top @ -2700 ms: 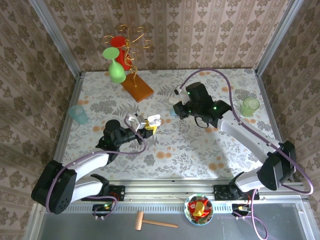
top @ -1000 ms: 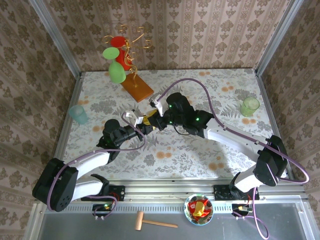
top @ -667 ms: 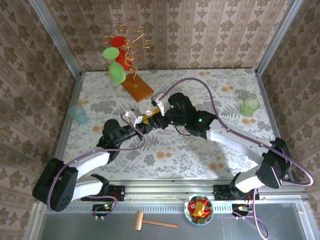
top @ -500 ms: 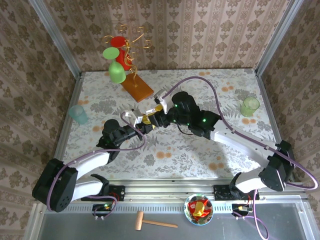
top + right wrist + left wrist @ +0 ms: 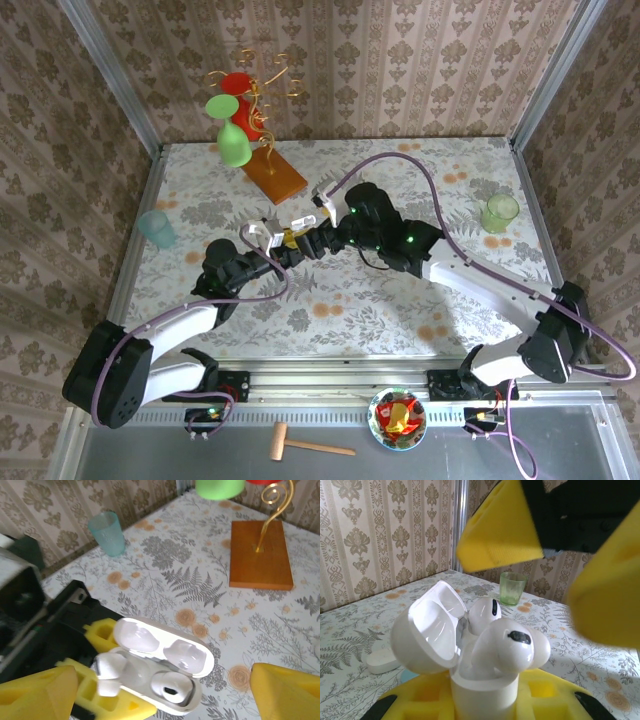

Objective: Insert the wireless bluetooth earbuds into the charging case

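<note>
Left tool (image 5: 283,240): closed on the case, whose lower body is clamped between the left pads (image 5: 415,705). From the right wrist it is seen as a black housing with yellow foam under the case.
Case (image 5: 481,692): white, held upright above the surface, with its lid (image 5: 426,636) hinged open. The lid's two hollow wells are seen from the right wrist, and its domed outer shell from the left wrist.
Earbuds (image 5: 512,645): two, white, both lodged in the case. From the left wrist their heads are seen standing proud of the rim. From the right wrist one (image 5: 167,690) is seen down in its well and the other (image 5: 106,669) leaning toward the rim. Whether either is fully seated cannot be told.
Right tool (image 5: 164,680): open, with the right pads (image 5: 287,692) spread wide to either side of the case and clear of it. From the left wrist they are seen blurred overhead.
Top view: the two tools are seen meeting tip to tip at mid-surface.
Surface (image 5: 380,300): floral-patterned.
Green cup (image 5: 511,587): upright, seen behind the case from the left wrist.
Teal cup (image 5: 107,532): upright, near the left edge.
Wooden base (image 5: 261,555): flat, carrying a gold wire stem, at the far side.
</note>
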`<state>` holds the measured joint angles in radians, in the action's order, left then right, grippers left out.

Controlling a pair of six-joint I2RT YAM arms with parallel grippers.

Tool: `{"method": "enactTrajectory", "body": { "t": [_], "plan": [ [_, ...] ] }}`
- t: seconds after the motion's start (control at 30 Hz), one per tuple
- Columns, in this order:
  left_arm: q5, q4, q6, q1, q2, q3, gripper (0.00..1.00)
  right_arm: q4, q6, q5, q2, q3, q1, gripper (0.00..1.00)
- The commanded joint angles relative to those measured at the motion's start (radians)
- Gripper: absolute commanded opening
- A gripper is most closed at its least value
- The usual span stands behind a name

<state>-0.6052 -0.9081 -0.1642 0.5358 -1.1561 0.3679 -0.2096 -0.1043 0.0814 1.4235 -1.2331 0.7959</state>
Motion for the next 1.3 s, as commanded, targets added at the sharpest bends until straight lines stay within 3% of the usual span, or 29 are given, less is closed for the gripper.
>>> {"method": "enactTrajectory", "body": {
  "t": [0.0,0.6,0.8,0.93,1.27],
  "plan": [
    [-0.018,-0.009,0.01,-0.003,0.027,0.036,0.05,-0.011,-0.005,-0.017,0.016,-0.002,-0.015,0.88],
    [-0.014,0.001,0.017,-0.003,0.039,0.029,0.05,-0.023,-0.027,-0.002,-0.024,0.0,-0.04,0.86],
    [-0.062,-0.007,0.148,-0.004,0.026,-0.005,0.05,-0.013,-0.128,0.092,-0.024,-0.033,-0.07,0.86],
    [-0.074,-0.022,0.234,-0.004,0.03,-0.018,0.05,-0.131,-0.187,0.103,0.045,-0.142,-0.095,0.85],
    [-0.082,-0.002,0.353,-0.004,0.062,-0.017,0.05,-0.486,-0.151,0.059,0.235,-0.373,-0.092,0.85]
  ]
}}
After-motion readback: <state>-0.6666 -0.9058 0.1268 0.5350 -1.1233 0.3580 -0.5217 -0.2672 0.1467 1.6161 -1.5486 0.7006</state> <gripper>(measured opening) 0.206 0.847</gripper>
